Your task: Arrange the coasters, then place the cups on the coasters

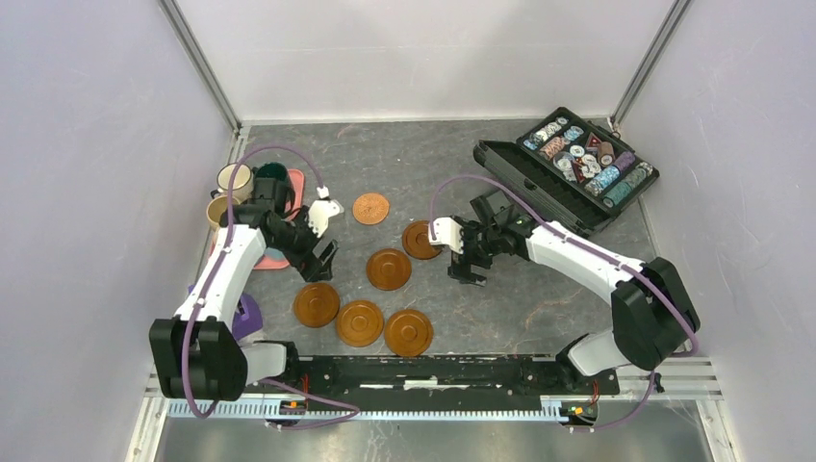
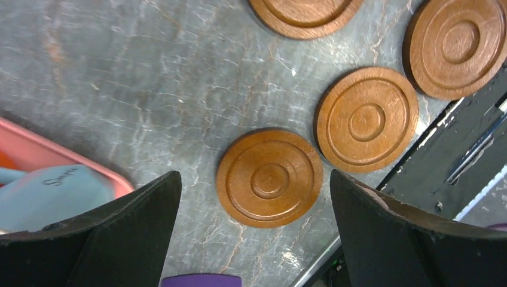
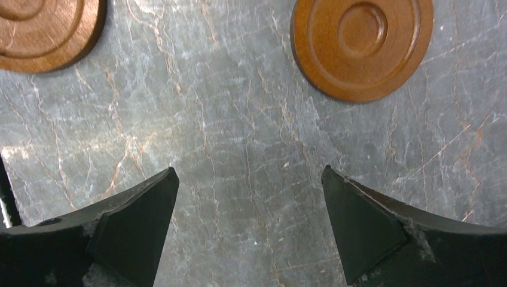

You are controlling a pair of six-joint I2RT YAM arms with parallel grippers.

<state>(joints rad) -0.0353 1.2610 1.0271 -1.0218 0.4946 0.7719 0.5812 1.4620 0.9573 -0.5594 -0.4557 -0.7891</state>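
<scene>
My left gripper (image 2: 254, 176) hung wide open, 1 coaster (image 2: 269, 179) centred between its fingers. Best to drop straight and pinch the rim evenly. My right gripper (image 3: 249, 169) gaped empty, 2nd coaster (image 3: 362, 45) ahead-left. Cups (image 1: 234, 180) sat left of my left gripper.

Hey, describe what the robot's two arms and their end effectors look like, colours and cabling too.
Both the left arm and right arm have white link shells with bulky black joint housings. A thin purple cable loops along each to the wrist. The left end effector and right end effector are black, with a white wrist block behind and two broad, wedge-shaped matte fingers.
</scene>
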